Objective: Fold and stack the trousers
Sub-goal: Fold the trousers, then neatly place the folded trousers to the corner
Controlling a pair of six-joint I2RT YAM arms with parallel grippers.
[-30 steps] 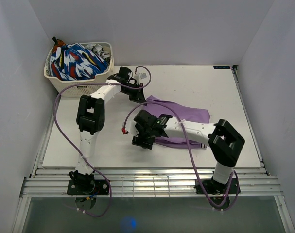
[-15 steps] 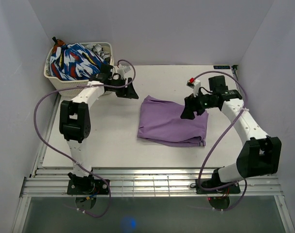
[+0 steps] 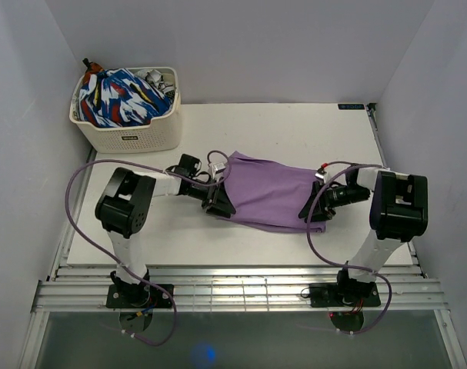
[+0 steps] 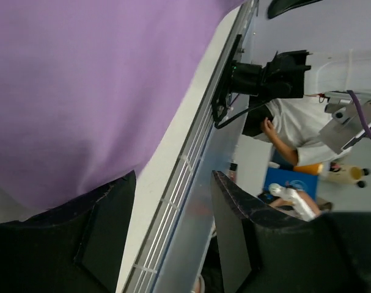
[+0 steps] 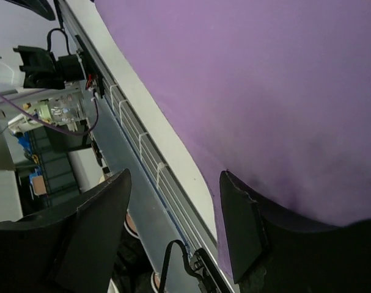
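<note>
Purple cloth trousers (image 3: 268, 196): folded, at the white desk's (image 3: 295, 127) middle.
Handling: judged limp, light; near corners to be gripped.
Left end effector (image 3: 218, 204): spread, left edge.
Right end effector (image 3: 312, 213): spread, right edge.

White rectangular table (image 3: 295, 131), matte, edged by a slatted metal rail (image 3: 241, 292) along the near side. Carries purple trousers (image 3: 268, 196) about the middle, slightly right of centre, folded into a flat, roughly square packet with layered edges showing toward the near side. Holds a cream laundry basket (image 3: 129, 137) at the far left corner, well apart from the trousers. Bears a small dark label (image 3: 351, 107) at the far right edge.
</note>
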